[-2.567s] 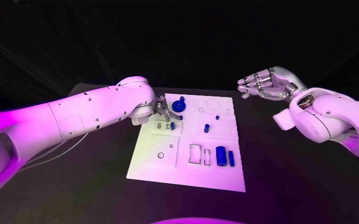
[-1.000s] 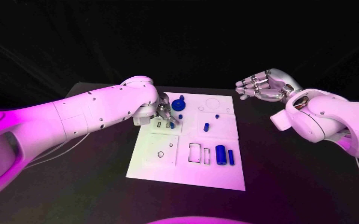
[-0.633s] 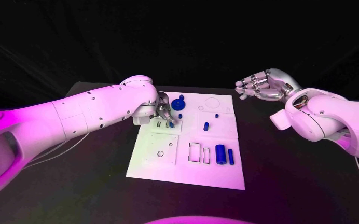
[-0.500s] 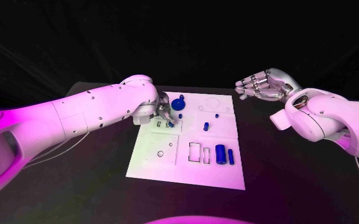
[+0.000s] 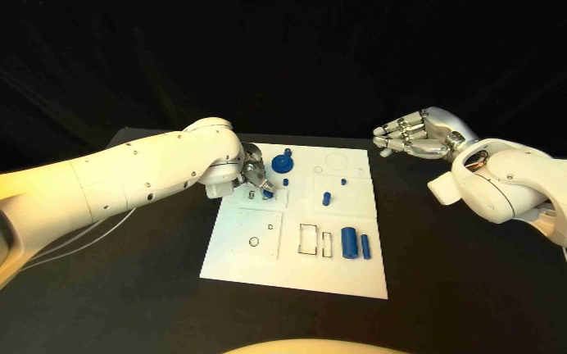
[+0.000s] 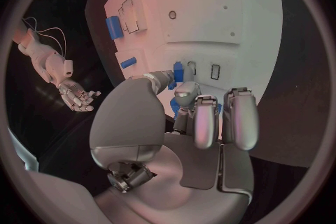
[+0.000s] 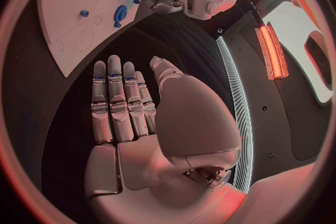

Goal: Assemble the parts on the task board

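Note:
The white task board (image 5: 296,268) lies in the middle of the black table. My left hand (image 5: 253,177) reaches over its far left part and pinches a small blue part (image 5: 267,193) between thumb and a finger, right at two small slots (image 6: 215,71). The left wrist view shows that part (image 6: 178,71) upright beside the slots, with my left hand (image 6: 189,140) in front of it. A blue round knob (image 5: 283,163) stands just beyond that hand. My right hand (image 5: 416,137) hovers past the board's far right corner, fingers partly open and holding nothing; its flat palm (image 7: 161,123) shows in the right wrist view.
On the board lie a thick blue cylinder (image 5: 349,242), a thin blue bar (image 5: 365,247), a blue peg (image 5: 326,200) and two smaller pegs (image 5: 342,182). Two rectangular cut-outs (image 5: 307,239) and a round hole (image 5: 254,243) sit near the front. Bare black table surrounds the board.
My left hand has edged slightly to the left with the small blue part still in its pinch. My right hand has drifted a little and stays partly open.

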`<state>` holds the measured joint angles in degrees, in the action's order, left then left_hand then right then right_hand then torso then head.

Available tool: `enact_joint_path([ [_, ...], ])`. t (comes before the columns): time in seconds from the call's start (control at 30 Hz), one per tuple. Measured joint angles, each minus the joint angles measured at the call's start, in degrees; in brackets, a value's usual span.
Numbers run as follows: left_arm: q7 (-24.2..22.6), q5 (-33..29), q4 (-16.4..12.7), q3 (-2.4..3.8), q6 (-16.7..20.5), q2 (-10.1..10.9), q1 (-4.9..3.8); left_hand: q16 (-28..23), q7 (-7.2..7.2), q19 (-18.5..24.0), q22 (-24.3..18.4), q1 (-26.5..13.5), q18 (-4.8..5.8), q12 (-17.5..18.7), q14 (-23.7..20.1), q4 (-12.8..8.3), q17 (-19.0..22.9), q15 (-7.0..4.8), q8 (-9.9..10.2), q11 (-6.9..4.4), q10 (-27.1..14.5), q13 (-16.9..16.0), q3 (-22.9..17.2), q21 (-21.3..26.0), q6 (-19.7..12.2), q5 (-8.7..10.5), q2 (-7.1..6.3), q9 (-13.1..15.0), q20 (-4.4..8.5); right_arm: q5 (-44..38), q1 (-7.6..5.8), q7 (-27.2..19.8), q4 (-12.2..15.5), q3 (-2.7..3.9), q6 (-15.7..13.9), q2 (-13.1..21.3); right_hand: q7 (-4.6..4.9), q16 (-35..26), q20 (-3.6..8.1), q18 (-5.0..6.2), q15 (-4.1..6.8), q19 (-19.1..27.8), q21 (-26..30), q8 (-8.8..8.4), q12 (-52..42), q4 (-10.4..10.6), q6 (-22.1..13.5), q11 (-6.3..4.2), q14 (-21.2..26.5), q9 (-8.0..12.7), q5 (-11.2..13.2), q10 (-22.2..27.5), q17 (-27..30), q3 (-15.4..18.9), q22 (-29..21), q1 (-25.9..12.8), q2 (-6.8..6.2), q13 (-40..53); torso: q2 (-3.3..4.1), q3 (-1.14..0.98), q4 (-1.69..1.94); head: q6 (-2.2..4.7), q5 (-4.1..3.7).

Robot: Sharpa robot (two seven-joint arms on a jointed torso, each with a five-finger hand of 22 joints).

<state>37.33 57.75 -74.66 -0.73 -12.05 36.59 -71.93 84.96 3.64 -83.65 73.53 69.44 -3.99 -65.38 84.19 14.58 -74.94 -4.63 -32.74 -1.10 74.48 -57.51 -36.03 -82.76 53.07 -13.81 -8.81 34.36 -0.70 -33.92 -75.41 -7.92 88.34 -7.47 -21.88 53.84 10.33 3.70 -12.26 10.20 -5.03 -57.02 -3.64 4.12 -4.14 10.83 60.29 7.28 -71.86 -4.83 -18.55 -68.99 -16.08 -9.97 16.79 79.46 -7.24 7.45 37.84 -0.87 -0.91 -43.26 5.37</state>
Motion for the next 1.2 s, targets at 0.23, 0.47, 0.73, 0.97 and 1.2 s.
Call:
enact_joint_path([
  [0.23, -0.02, -1.61, -3.23, 0.04, 6.28, 2.62, 0.34, 0.0, -0.18, 0.0, -0.59, -2.19, 0.0, 2.47, 0.0, -0.71, 0.0, 0.0, -1.39, -0.21, -0.63, 3.53, -1.35, 0.0, -0.38, -2.06, -0.64, 1.91, 0.0, 0.0, 0.02, 0.09, -0.01, -0.05, 0.05, 0.26, 0.0, 0.0, -0.02, 0.0, 0.13, 0.02, 0.0, 0.0, 0.0, 0.0, 0.0, 0.0, 0.13, 0.0, -3.2, 0.0, 0.34, 0.0, -0.75, -0.22, 0.22, -0.29, -0.01, -0.03, 0.07, 0.09, -0.03],
  [0.47, -0.06, 0.02, -6.64, 0.03, 10.9, 4.15, 1.63, 0.0, -0.2, 0.0, 0.02, -2.85, 0.0, 1.01, 0.0, -1.42, 0.01, 0.0, -1.72, -0.41, 0.43, 1.55, -2.07, 0.0, -0.36, -2.08, -0.86, 2.35, 0.0, 0.0, 0.09, 0.1, 0.02, -0.08, 0.06, 0.5, 0.0, 0.0, -0.02, -0.01, 0.13, 0.02, 0.0, 0.0, 0.0, 0.0, 0.0, 0.0, 0.13, 0.0, -3.2, 0.0, 0.34, 0.0, -0.8, -0.22, 0.22, -0.29, -0.01, -0.04, 0.13, -0.08, -0.08],
  [0.73, -0.09, 5.21, -7.71, 0.0, 13.43, 4.15, 2.92, 0.0, -0.4, 0.0, 0.52, -3.44, 0.0, -0.2, -0.2, -1.74, 0.01, -0.2, -2.04, -0.63, 1.06, 0.34, -2.37, -0.23, -0.15, -2.08, -1.01, 2.8, -0.01, 0.04, 0.22, 0.1, 0.07, -0.09, 0.07, 0.57, 0.0, 0.0, -0.02, 0.0, 0.13, 0.02, 0.0, 0.0, 0.0, 0.0, 0.0, 0.0, 0.13, 0.0, -3.2, 0.0, 0.39, 0.0, -0.86, -0.22, 0.22, -0.28, 0.0, -0.02, 0.18, -0.27, 0.12],
  [0.97, -0.09, 8.65, -7.51, -0.01, 14.14, 3.72, 3.44, 0.0, -0.41, -0.21, 1.02, -3.76, 0.0, -1.22, -0.2, -2.37, 0.02, -0.19, -2.06, -0.61, 1.86, -0.8, -3.15, -0.5, -0.14, -2.04, -1.33, 2.89, 0.2, 0.12, 0.37, 0.02, 0.11, -0.1, 0.07, 0.57, 0.0, 0.0, -0.02, -0.01, 0.13, 0.02, 0.0, 0.0, 0.0, 0.0, 0.0, 0.0, 0.13, 0.0, -3.19, 0.0, 0.38, 0.0, -0.85, -0.22, 0.22, -0.3, 0.01, 0.01, 0.12, -0.44, 0.25],
  [1.2, -0.05, 11.8, -7.19, -0.01, 14.04, 3.59, 3.63, 0.0, -0.4, -0.21, 1.41, -3.97, 0.0, -2.19, -0.2, -2.5, 0.02, -0.19, -2.4, -0.64, 2.38, -1.96, -3.43, -0.67, -0.14, -2.02, -1.54, 3.15, 0.2, 0.42, 0.45, -0.08, 0.12, -0.1, 0.02, 0.58, 0.0, 0.0, -0.02, -0.01, 0.14, 0.02, 0.0, 0.0, 0.0, 0.0, 0.0, 0.0, 0.13, 0.0, -3.54, 0.0, 0.43, 0.0, -1.02, -0.22, 0.22, -0.36, 0.05, 0.02, 0.12, -0.54, 0.09],
])
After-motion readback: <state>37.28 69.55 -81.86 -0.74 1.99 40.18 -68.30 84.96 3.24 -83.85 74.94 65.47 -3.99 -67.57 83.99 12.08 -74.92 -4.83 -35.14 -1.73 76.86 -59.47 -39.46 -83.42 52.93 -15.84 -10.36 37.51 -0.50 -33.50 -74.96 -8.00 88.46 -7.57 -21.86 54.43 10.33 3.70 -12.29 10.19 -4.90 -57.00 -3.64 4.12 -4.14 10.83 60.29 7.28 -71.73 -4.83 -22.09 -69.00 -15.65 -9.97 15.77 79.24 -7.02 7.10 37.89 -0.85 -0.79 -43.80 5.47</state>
